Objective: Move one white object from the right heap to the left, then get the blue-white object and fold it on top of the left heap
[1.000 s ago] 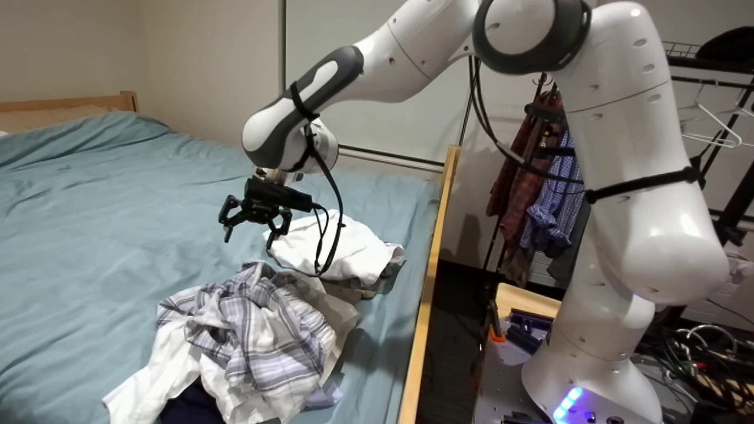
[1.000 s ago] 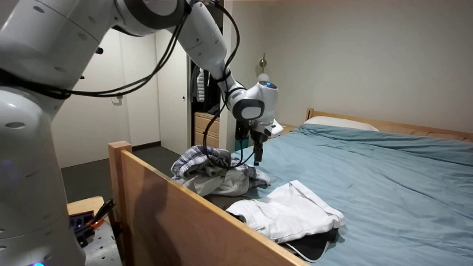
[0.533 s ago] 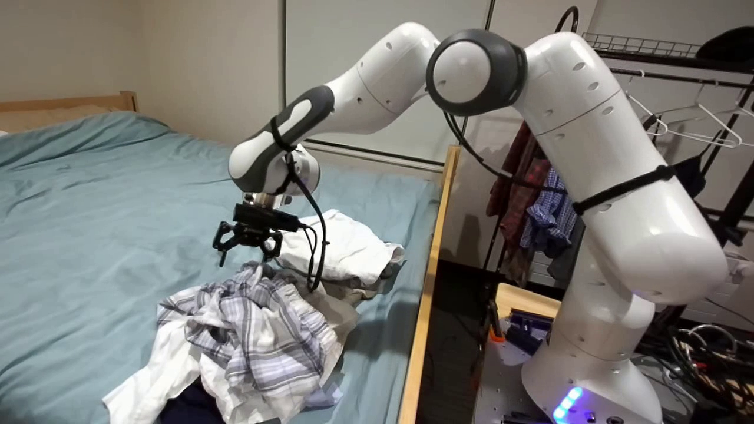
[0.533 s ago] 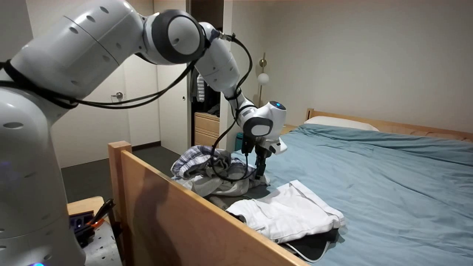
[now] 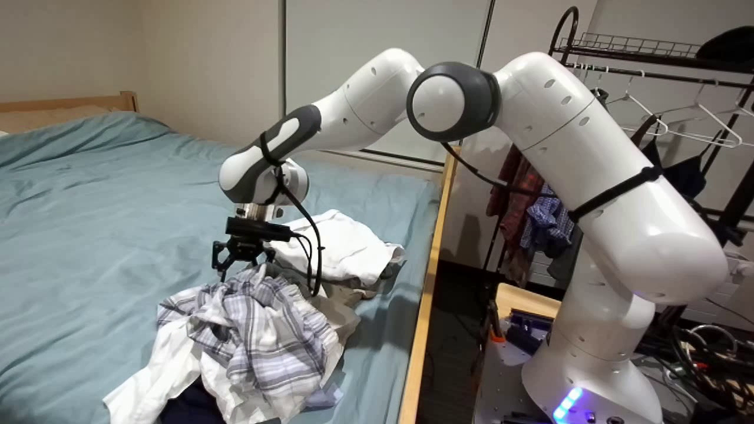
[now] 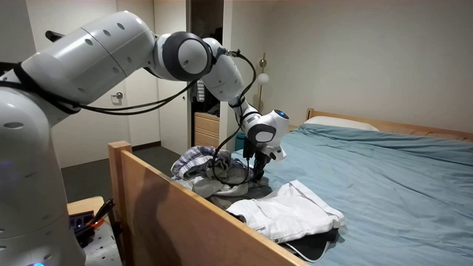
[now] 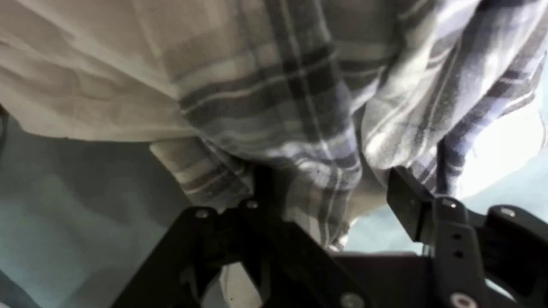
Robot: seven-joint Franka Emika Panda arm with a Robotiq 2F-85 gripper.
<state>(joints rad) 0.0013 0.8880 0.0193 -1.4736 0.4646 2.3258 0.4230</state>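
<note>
Wrist view: the plaid shirt (image 7: pixel 261 94) lies right at the gripper (image 7: pixel 329 173), one fold (image 7: pixel 317 149) running lengthwise between its spread fingers (image 7: pixel 409 203), so closing would likely pinch it crosswise; the shirt tops a rumpled heap (image 5: pixel 177 353), near the white garment (image 6: pixel 288 218)
</note>
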